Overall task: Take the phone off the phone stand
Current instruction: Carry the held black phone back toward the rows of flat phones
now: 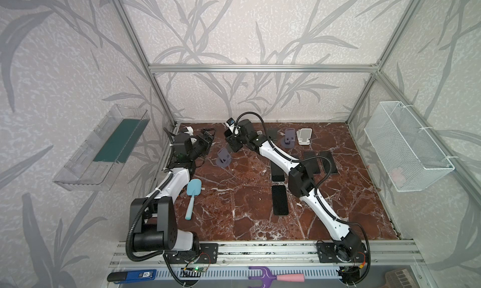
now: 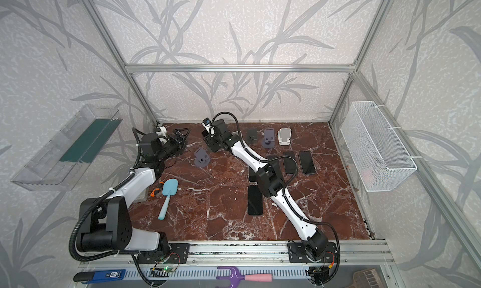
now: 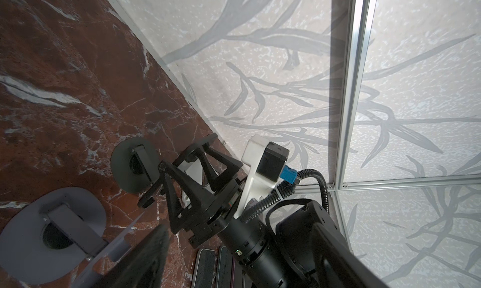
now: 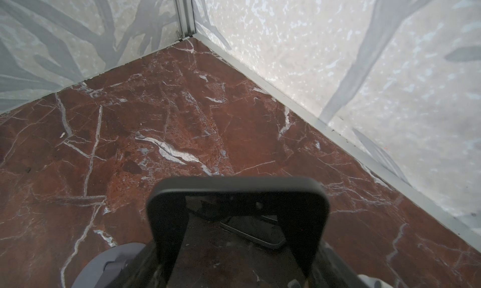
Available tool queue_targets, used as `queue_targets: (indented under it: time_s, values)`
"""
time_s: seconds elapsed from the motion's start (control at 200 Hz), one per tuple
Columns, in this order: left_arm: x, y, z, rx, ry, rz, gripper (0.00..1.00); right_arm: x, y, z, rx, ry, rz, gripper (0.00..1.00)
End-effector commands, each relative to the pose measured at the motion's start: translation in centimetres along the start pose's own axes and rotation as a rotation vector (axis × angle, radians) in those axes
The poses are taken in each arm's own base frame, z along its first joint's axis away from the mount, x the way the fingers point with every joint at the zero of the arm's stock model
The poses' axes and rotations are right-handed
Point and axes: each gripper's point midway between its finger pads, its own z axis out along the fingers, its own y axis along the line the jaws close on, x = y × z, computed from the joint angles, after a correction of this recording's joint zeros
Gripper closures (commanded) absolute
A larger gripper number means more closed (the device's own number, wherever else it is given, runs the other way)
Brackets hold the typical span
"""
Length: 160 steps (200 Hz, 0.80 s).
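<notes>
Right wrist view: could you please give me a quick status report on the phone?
Right gripper gripping the phone, still on the grey stand. Left gripper apart from it, jaws unclear. Nothing seen blocking.

I see a red-brown marble desk (image 1: 234,221) veined white, pale walls (image 1: 221,26) with grey leaves, a black phone (image 1: 279,199), a lilac-grey stand (image 1: 223,157) and a light-blue spatula (image 1: 193,193).

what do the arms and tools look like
The left arm and right arm have white links, black joints and black ribbed cables. The left tool and right tool have black open-frame triangular fingers. A white bracket by the right tool holds a black camera with a blue plug.
</notes>
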Motion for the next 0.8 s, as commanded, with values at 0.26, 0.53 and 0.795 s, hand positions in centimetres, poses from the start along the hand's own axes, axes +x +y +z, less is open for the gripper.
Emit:
queue_targets:
  time_s: [0.26, 0.53, 0.795]
  values:
    - [-0.3, -0.8, -0.2, 0.042, -0.001, -0.006, 0.15, -7.8, 0.1, -5.6, -0.002, -0.151, 0.001, 0.32]
    - [-0.2, -1.4, -0.2, 0.062, 0.009, -0.01, 0.15, -9.6, 0.4, -7.8, -0.007, -0.184, 0.026, 0.33]
    - [-0.1, -1.9, -0.3, 0.084, 0.01, -0.019, 0.15, -11.8, 1.7, -11.6, 0.01, -0.233, 0.011, 0.35]
